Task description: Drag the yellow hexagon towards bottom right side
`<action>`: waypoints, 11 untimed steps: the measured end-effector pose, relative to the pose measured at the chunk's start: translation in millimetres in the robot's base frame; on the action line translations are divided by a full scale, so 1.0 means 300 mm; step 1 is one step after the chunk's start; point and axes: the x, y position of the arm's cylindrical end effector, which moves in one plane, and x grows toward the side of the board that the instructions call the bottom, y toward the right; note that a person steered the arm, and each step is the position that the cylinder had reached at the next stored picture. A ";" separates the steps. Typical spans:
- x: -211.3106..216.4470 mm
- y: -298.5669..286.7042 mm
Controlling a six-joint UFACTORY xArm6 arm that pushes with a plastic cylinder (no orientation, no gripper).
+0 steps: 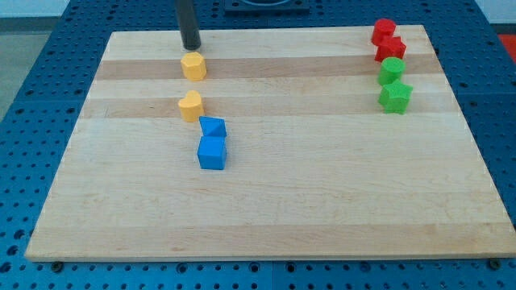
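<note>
The yellow hexagon [193, 66] sits on the wooden board [322, 193] near the view's top left. My tip [191, 47] stands just above it in the view, close to its top edge, touching or nearly so. A second yellow block [191, 105], heart-like in shape, lies a little below the hexagon.
Two blue blocks [213, 127] [212, 152] lie touching just below the second yellow block. At the view's top right stand two red blocks [384, 31] [390, 49] and two green blocks [392, 70] [395, 97] in a column.
</note>
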 end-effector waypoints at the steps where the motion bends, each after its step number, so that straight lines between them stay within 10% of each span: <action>1: 0.070 -0.007; 11: 0.679 0.646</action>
